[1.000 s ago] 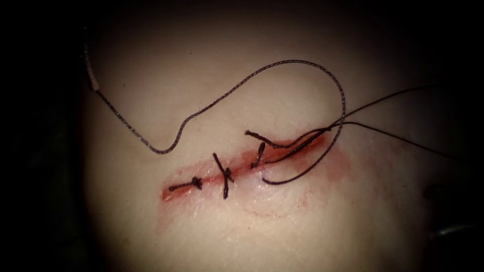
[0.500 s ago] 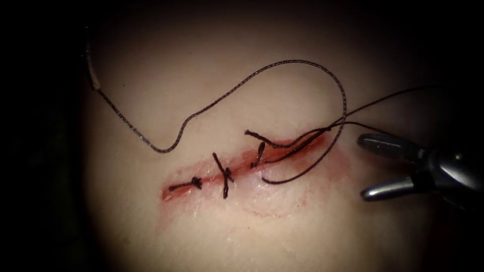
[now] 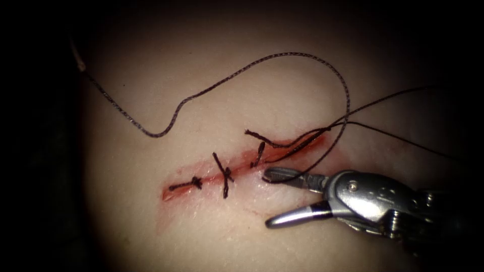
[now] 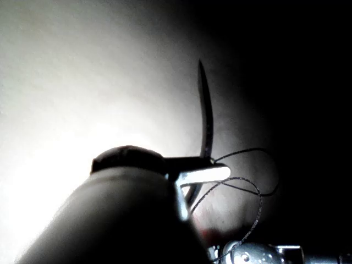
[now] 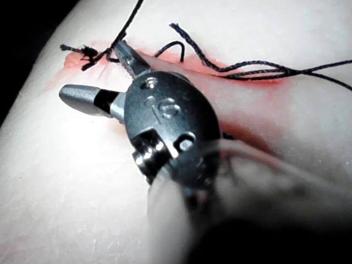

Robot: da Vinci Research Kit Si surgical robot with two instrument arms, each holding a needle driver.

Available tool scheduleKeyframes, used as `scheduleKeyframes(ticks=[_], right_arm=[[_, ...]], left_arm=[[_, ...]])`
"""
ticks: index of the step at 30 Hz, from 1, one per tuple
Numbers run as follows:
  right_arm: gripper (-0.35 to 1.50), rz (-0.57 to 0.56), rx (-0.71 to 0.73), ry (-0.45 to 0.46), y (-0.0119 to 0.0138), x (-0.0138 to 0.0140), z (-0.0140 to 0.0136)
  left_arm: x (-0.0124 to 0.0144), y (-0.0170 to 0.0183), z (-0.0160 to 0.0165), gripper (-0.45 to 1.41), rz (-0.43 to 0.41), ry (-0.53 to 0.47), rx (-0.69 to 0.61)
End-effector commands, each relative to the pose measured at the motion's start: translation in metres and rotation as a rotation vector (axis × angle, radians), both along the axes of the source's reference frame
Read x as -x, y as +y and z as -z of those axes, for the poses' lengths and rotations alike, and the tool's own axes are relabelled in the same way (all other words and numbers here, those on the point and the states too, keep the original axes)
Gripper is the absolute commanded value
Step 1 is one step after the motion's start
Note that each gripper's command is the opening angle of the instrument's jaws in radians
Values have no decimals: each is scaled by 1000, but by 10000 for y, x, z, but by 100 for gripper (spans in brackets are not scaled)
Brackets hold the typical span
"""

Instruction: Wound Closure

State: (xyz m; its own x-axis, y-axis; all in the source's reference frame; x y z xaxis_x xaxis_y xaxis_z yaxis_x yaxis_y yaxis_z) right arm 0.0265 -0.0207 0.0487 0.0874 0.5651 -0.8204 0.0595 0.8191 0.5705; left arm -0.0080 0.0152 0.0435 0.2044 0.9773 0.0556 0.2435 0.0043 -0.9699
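The right tool (image 3: 269, 199) has moved in from the right, jaws spread and holding nothing, where the thread comes out of the skin beside the cut (image 3: 242, 166); the left tool (image 4: 204, 165) grips the needle (image 4: 206, 118) near its base, clear of the tissue (image 3: 201, 231).

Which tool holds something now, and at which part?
The right tool is open and holds nothing. The left tool grips the needle near its rear end.

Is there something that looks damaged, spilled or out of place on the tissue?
Red fluid has smeared onto the tissue beside the cut's right end, and the thread lies in one wide loose loop. The right tool is open, holding nothing.
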Motion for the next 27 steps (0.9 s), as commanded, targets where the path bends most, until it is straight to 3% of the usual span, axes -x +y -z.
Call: scheduleKeyframes(ticks=[1, 5, 6, 7, 8, 12, 18, 21, 24, 27], right_arm=[[78, -7, -7, 7, 6, -10, 6], [59, -17, 7, 13, 12, -17, 14], [29, -24, 14, 13, 12, -18, 13], [29, -24, 14, 13, 12, -18, 13], [-35, -23, -28, 10, 12, -17, 14], [-35, 4, -264, -39, 8, -1, 21], [-35, 145, -436, -110, -1, 38, 37], [-35, 272, -546, -179, -14, 81, 63], [-35, 301, -642, -209, -12, 111, 91], [-35, 283, -779, -265, 5, 153, 126]], left_arm=[[6, 0, -7, -45, 1, 2, 3], [7, -1, -9, -45, 2, 3, 5], [7, -1, -9, -45, 2, 3, 5], [7, -1, -9, -45, 2, 3, 5], [7, -1, -9, -45, 4, 4, 4], [7, -1, -9, -45, 2, 3, 5], [7, 0, -6, -45, -2, -1, 4], [8, 0, -2, -45, -7, -5, 2], [9, -1, -1, -45, -12, -9, 4], [12, -2, 0, -45, -17, -13, 6]])
